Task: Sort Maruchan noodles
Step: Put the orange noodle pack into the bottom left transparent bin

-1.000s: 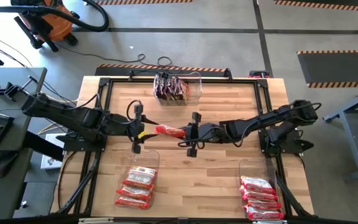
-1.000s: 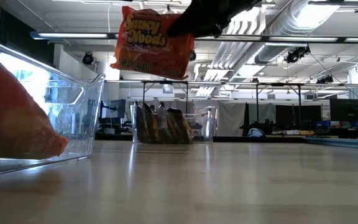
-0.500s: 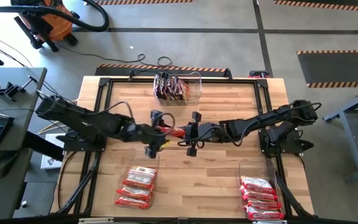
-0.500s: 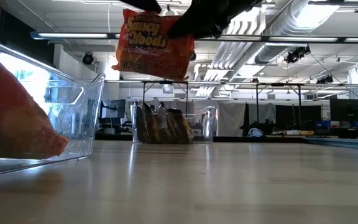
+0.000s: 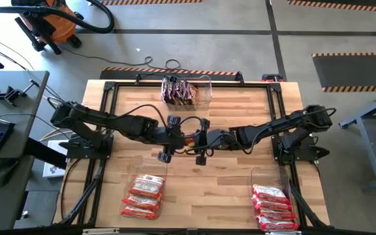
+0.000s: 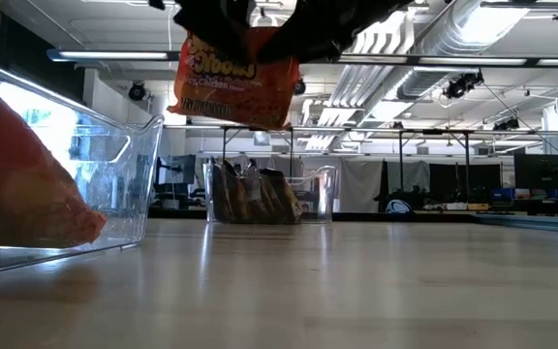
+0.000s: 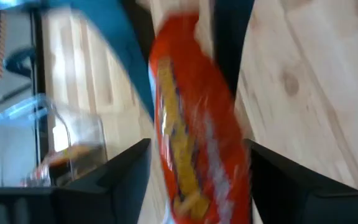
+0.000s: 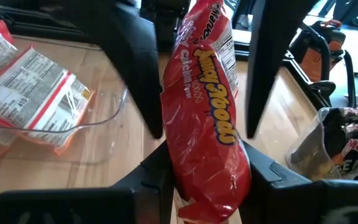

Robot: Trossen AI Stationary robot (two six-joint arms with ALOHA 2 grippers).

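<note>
An orange-red Maruchan noodle packet (image 5: pixel 186 138) is up in the air over the table's middle; in the low view the packet (image 6: pixel 231 82) sits high above the wood. My right gripper (image 5: pixel 196 139) comes from the table's right and is shut on it. My left gripper (image 5: pixel 177 137) reaches in from the left and is open. Its two fingers (image 8: pixel 138 87) stand on either side of the packet's other end, with a gap still showing. In the left wrist view the packet (image 7: pixel 194 130) fills the space between those fingers. My right gripper (image 8: pixel 207 177) pinches the orange-red packet between its two fingers at the end (image 8: pixel 210 155) that faces the table's right. The fingers come in level from the right, along the packet's length. The packet is lifted clear of the table and stands on edge.
A clear bin (image 5: pixel 204 81) at the far edge holds dark packets. A second bin (image 5: pixel 150 163) near the left front holds pinkish red-and-white packets, and a third (image 5: pixel 256 175) at the right front holds red ones. Bare wood lies between them.
My left arm has swung toward the table's right, up to the held packet, and its open fingers now straddle the packet's left end. In the low view the packet has tipped slightly. My right arm has kept still.
</note>
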